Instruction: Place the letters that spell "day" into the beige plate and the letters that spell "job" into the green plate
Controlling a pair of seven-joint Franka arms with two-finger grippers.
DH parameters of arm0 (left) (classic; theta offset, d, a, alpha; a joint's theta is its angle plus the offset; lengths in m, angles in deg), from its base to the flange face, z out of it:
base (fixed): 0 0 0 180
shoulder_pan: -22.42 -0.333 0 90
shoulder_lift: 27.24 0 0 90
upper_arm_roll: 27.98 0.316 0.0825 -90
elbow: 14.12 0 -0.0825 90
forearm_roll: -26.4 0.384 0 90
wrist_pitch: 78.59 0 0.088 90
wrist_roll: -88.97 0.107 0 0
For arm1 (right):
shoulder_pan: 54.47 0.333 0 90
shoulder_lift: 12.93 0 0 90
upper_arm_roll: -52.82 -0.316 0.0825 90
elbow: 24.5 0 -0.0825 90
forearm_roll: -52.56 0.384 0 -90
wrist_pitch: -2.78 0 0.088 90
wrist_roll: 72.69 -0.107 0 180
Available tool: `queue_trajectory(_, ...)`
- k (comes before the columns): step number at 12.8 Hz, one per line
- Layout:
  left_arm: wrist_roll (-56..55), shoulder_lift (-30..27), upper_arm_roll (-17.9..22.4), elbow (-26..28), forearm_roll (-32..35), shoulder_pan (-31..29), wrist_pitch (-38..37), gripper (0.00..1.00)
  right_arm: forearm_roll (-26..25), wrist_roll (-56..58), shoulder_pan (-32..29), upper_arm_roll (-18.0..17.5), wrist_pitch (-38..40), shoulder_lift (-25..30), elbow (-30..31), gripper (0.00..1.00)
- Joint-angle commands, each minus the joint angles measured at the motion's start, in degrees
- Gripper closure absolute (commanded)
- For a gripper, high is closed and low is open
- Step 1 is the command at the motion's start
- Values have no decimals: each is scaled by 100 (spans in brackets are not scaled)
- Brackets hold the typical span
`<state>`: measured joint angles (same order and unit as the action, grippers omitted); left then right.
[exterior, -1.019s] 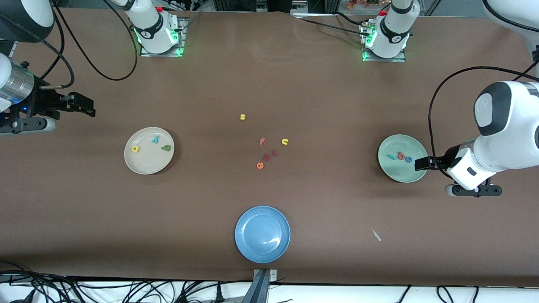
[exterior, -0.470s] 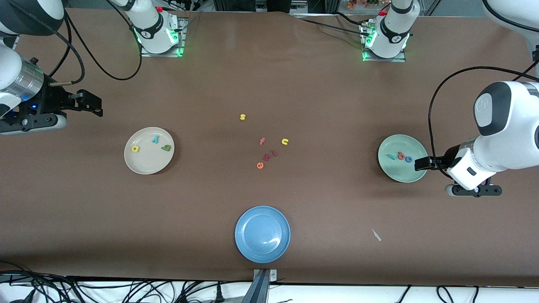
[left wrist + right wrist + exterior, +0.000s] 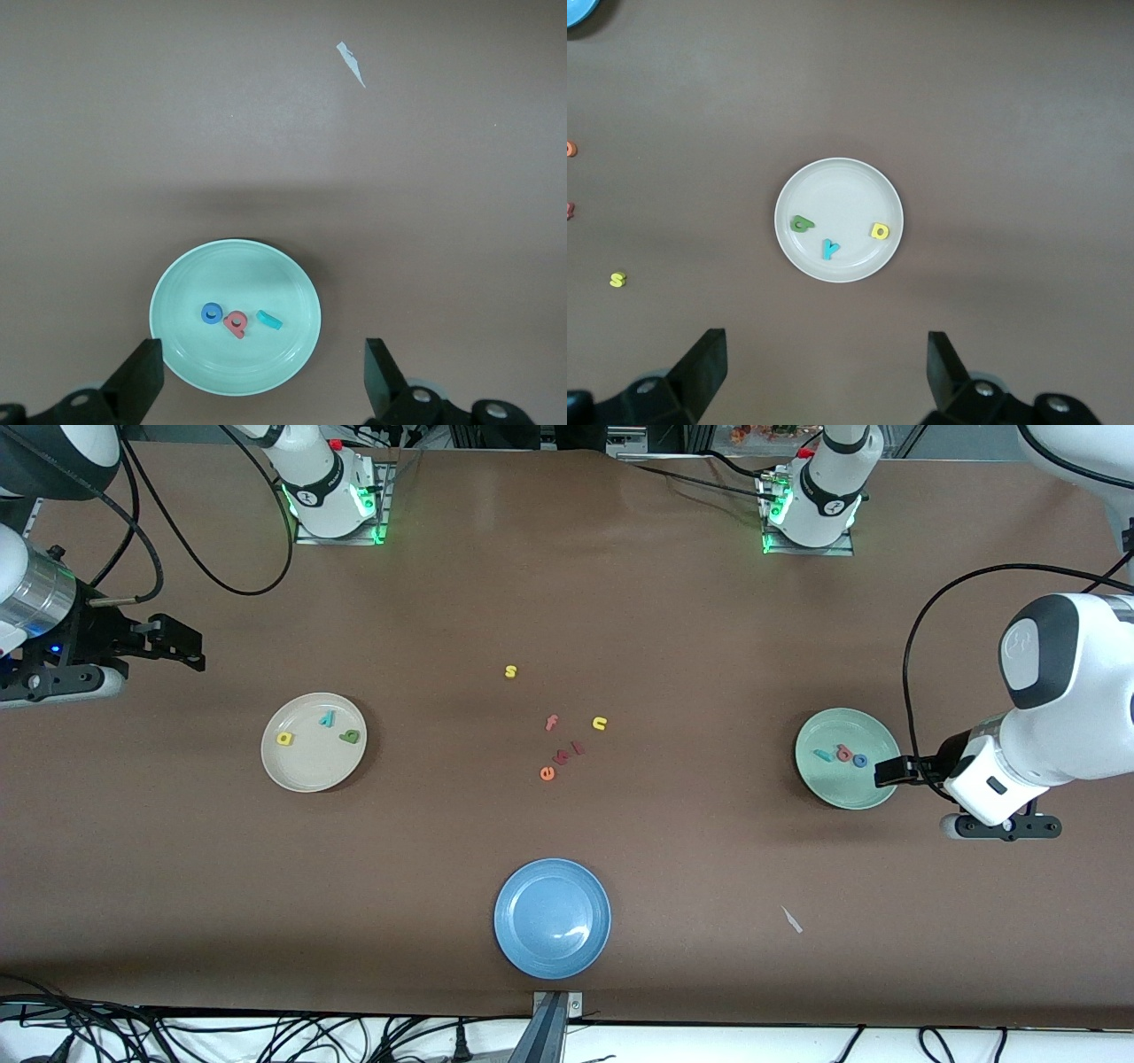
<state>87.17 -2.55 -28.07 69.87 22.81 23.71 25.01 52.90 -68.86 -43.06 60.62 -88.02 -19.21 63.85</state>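
The letters that spell "day" [image 3: 317,728] lie inside the beige plate [image 3: 301,775], left of centre in the front view: the teal one toward the upper rim, the yellow one at the plate's outer side, the green one toward the table's middle. The letters that spell "job" [image 3: 842,755] sit bunched in a short row in the green plate [image 3: 842,793], at the right of the frame. Judged from this, both words are placed and no pick remains.

The right gripper [image 3: 177,646] hangs empty at the frame's upper left, over bare table above and to the left of the beige plate, fingers [image 3: 700,367] spread wide. The left gripper [image 3: 890,771] hovers over the green plate's rim at the plate's right edge in the frame, jaws wide apart and empty; its row of letters runs away from it toward the table's middle. Any coming move looks like a retreat, and nothing stands in the way.

Outward, the leftovers cluster at mid-frame: a yellow "s" [image 3: 510,671], a pink "f" [image 3: 551,723], a yellow "u" [image 3: 600,724], and an orange "e" [image 3: 547,773] with two reddish letters beside it. The blue plate [image 3: 552,957] sits empty at the bottom centre, and a pale scrap [image 3: 791,919] lies to its right.
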Motion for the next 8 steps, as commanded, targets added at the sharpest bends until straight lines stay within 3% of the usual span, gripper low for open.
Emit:
queue_trajectory(1, 163, -105, 53, 56, -125, 20, 46, 1, 54, 92, -15, 11, 107, 12, -73, 0)
queue_trajectory(8, 163, -105, 44, 65, -125, 20, 46, 1, 80, 118, -24, 11, 98, 12, -81, 0)
